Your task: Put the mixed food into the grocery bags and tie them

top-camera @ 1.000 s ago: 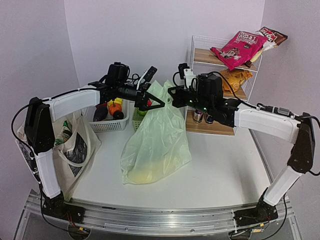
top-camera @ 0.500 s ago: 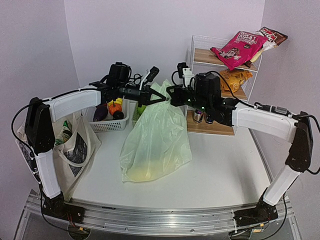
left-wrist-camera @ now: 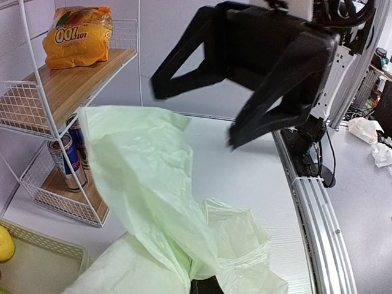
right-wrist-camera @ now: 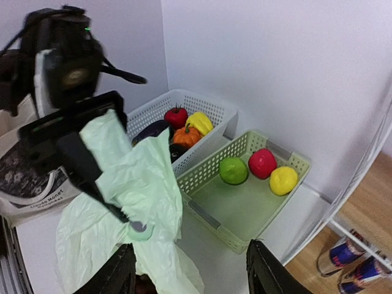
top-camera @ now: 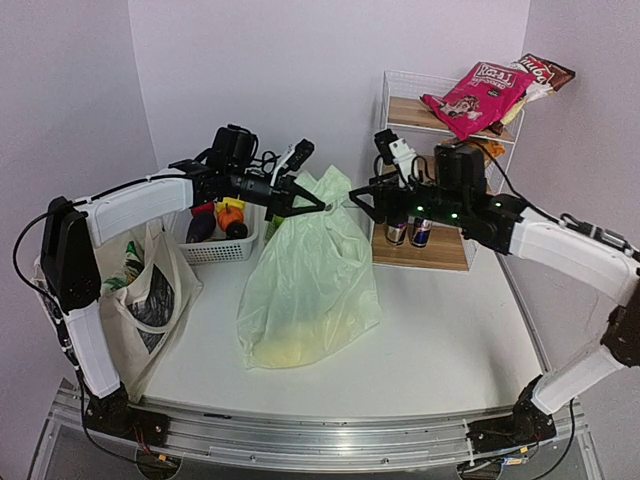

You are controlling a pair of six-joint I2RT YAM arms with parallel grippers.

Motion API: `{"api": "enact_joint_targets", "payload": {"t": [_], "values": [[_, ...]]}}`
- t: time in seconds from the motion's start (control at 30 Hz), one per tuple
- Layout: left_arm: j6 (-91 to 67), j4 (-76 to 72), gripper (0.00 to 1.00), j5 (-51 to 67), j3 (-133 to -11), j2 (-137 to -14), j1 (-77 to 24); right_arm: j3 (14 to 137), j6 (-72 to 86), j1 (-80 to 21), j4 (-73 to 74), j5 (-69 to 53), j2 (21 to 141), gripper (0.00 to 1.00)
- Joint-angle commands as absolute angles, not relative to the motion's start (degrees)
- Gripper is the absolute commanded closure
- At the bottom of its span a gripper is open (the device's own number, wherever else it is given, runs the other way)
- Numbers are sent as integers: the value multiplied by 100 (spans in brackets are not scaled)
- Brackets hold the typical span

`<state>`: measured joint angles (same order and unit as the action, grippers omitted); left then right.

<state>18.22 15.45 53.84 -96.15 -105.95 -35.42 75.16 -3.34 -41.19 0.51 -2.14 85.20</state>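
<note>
The pale-green plastic grocery bag (top-camera: 310, 290) stands in the middle of the table with something yellow showing through its bottom. My left gripper (top-camera: 312, 206) is shut on the bag's top (left-wrist-camera: 153, 202); only a dark finger stub (left-wrist-camera: 205, 286) shows under the plastic in the left wrist view. My right gripper (top-camera: 366, 194) hangs open just right of the bag top, apart from it, with nothing between its fingers (right-wrist-camera: 116, 275). The cream canvas tote (top-camera: 150, 295) slumps at the left table edge. Snack packets (top-camera: 470, 95) and drink cans (top-camera: 410, 232) sit on the wire shelf.
A white basket (right-wrist-camera: 153, 113) holds toy vegetables. Beside it a green basket (right-wrist-camera: 202, 211) holds a green, a red and a yellow fruit. The wire shelf rack (top-camera: 385, 110) stands at the back right, an orange packet (left-wrist-camera: 76, 33) on its middle board. The back wall is close.
My left gripper closed on the bag's top and holds it up. My right gripper opened, let go of the plastic and drew back to the right.
</note>
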Motion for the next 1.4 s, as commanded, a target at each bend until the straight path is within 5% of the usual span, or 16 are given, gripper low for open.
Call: {"api": "enact_joint_targets", "payload": {"t": [0.0, 0.5, 0.8, 1.37], "values": [[1781, 1843, 100, 5629, -9642, -10162, -3499, 7050, -1815, -4418, 5, -741, 7503, 42], [2001, 2488, 100, 6046, -9949, -10273, -3465, 7694, -3847, -4692, -222, -1744, 8728, 40], [2137, 2598, 100, 6283, -10053, -10373, -3428, 7984, -3823, -4369, -220, -1816, 9174, 29], [2318, 2717, 100, 6266, -10396, -10748, -3428, 8360, -3552, -4307, -291, -2490, 9653, 29]]}}
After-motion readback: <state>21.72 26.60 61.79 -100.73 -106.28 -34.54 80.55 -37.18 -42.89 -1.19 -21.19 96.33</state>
